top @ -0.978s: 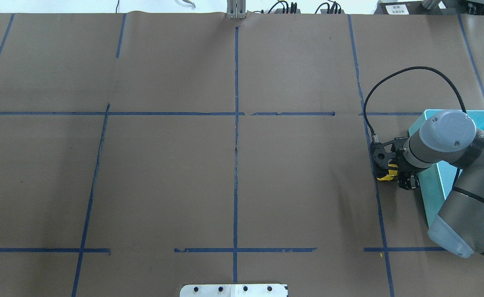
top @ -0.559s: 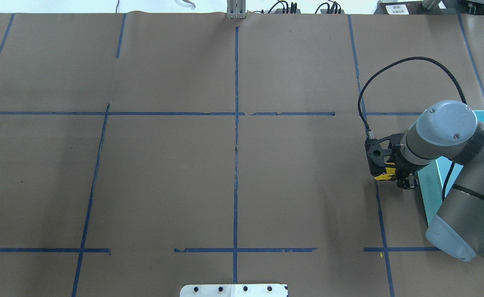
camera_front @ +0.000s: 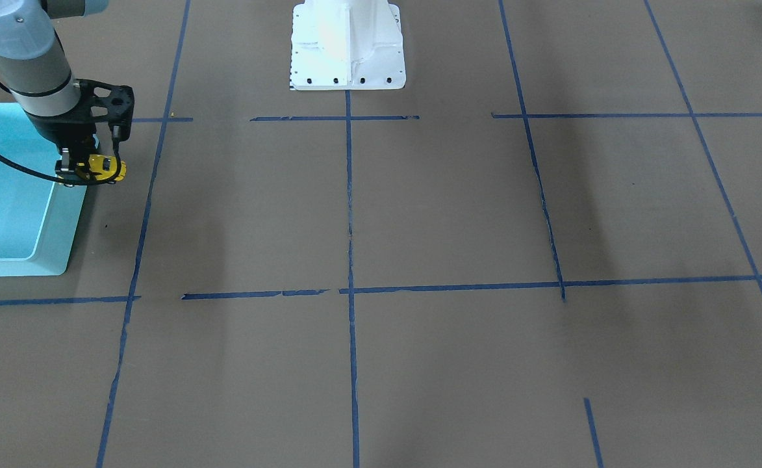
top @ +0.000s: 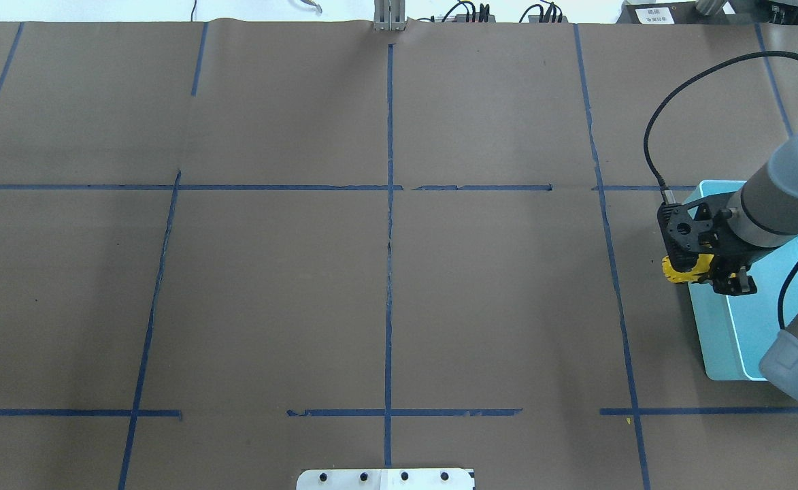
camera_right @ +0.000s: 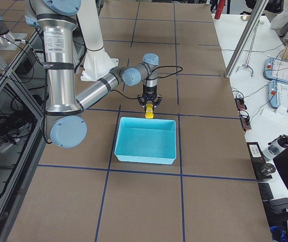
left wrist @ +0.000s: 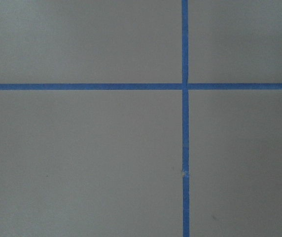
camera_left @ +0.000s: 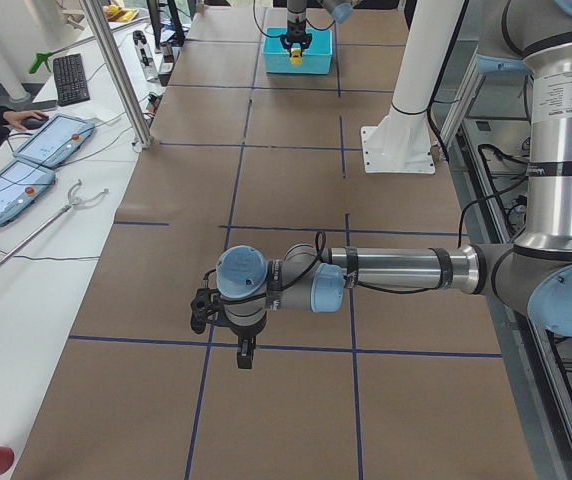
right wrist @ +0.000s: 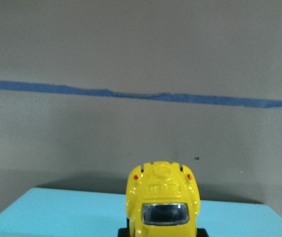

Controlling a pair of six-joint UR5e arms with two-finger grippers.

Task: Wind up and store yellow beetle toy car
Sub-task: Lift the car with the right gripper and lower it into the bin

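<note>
The right gripper (camera_front: 88,170) has its jaws shut tight on the yellow beetle toy car (camera_front: 102,166), up over the edge of the blue bin (camera_front: 62,227). It looks like the putting-away step. Next it should move over the bin and let go. I cannot tell how the jaws of the left gripper (camera_left: 244,358) stand.

Robotics lab: blue-taped paper-covered table (top: 269,292), teach pendants (camera_left: 54,140), keyboard (camera_left: 69,78) on side bench (camera_left: 36,250).

brown taped table (top: 269,286) carries a light blue bin (top: 711,333).
</note>
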